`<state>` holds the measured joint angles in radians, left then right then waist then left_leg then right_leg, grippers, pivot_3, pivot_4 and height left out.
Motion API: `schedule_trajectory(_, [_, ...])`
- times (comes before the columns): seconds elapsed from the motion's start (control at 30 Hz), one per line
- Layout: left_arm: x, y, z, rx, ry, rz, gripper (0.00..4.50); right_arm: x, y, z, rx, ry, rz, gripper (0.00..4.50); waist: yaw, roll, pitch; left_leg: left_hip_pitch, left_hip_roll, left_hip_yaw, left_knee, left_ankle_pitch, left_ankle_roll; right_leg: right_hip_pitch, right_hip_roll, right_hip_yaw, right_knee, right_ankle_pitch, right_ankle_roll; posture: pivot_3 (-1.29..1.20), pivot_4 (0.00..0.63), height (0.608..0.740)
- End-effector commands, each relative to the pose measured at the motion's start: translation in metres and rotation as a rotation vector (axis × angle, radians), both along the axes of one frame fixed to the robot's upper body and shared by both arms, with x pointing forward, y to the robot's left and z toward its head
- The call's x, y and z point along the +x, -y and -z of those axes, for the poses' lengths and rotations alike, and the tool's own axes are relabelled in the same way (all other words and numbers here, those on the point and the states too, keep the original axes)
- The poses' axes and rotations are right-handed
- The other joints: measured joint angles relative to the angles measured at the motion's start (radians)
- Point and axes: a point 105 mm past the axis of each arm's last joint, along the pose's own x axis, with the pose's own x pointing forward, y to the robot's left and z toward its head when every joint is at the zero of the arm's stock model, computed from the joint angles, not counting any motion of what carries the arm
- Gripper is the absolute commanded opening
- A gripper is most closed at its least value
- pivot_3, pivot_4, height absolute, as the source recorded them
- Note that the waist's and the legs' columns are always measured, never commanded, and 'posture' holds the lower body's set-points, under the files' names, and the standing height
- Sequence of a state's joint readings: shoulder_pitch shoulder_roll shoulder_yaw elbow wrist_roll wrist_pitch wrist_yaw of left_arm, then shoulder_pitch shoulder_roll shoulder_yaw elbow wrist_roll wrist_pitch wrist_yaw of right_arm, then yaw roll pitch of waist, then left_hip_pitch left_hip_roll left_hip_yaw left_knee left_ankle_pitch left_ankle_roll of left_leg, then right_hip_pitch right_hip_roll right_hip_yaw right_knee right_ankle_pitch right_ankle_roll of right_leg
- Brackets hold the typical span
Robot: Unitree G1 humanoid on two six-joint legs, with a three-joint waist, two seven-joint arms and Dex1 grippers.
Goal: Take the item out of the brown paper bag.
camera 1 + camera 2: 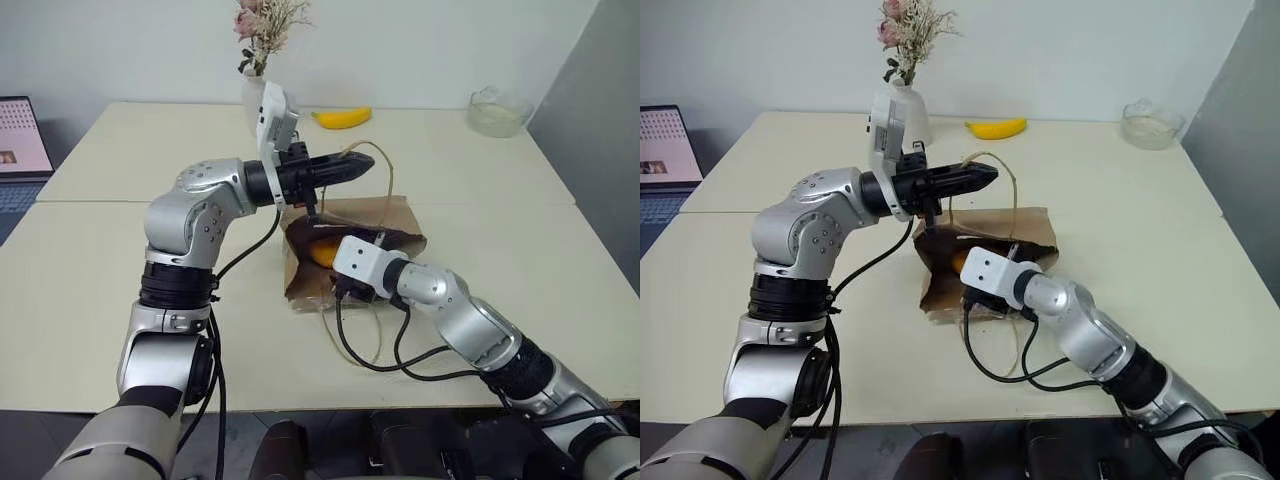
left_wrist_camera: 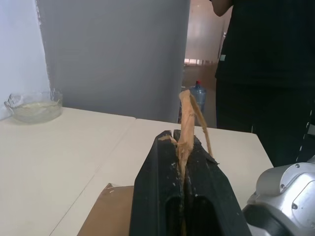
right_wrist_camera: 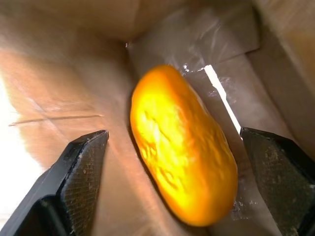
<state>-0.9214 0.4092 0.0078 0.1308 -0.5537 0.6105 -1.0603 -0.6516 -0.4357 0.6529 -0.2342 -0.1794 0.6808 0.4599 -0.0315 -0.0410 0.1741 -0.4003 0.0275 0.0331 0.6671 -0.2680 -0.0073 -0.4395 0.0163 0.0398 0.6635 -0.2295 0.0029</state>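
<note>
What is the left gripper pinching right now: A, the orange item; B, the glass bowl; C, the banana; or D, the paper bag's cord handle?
D: the left gripper is shut on the tan cord handle of the brown paper bag, holding it up above the table.

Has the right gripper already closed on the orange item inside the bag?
No, the right gripper is open, its fingers apart on either side of the item.

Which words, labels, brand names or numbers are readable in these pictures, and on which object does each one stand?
None can be read.
Open laptop screen at the table's far left edge: a grid of small marks and a small picture, too small to read.
Crumpled brown paper bag: no print visible.
Blue water bottle in the background: label too blurred.
</note>
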Motion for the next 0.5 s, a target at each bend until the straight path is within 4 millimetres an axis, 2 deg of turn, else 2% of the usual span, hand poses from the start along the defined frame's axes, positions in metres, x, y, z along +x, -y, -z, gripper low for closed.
schedule_trajectory(0.03, [-0.005,0.002,-0.017,-0.033,0.047,0.022,0.0,0.011,-0.002,0.001,-0.079,0.034,-0.005,4.48,0.0,0.0,0.0,0.0,0.0,0.0,0.0,0.0,0.0,0.0,0.0,0.0,0.0,0.0,0.0,0.0,0.15,0.74])
schedule_trajectory(0.2, [-0.004,0.002,-0.015,-0.026,0.054,0.01,0.0,0.026,0.0,0.009,-0.144,0.026,0.012,4.48,0.0,0.0,0.0,0.0,0.0,0.0,0.0,0.0,0.0,0.0,0.0,0.0,0.0,0.0,0.0,0.0,0.15,0.74])
schedule_trajectory(0.27, [-0.003,0.001,-0.014,-0.018,0.065,-0.006,0.0,0.027,-0.002,0.006,-0.131,0.036,-0.003,4.14,0.0,0.0,0.0,0.0,0.0,0.0,0.0,0.0,0.0,0.0,0.0,0.0,0.001,0.0,0.0,0.0,0.15,0.74])
schedule_trajectory(0.37, [-0.001,-0.001,-0.011,-0.006,0.075,-0.021,0.0,0.022,-0.003,0.0,-0.121,0.044,-0.041,3.38,0.0,0.0,0.0,0.0,0.0,0.0,0.0,0.0,0.0,0.0,0.0,0.0,0.0,0.0,0.0,0.0,0.15,0.74])
schedule_trajectory(0.5, [0.002,-0.003,-0.009,0.002,0.08,-0.037,0.0,0.02,0.004,-0.012,-0.099,0.054,-0.052,3.32,0.0,0.0,0.0,0.0,0.0,0.0,0.0,0.0,0.0,0.0,0.0,0.0,0.001,0.0,0.0,0.0,0.15,0.74])
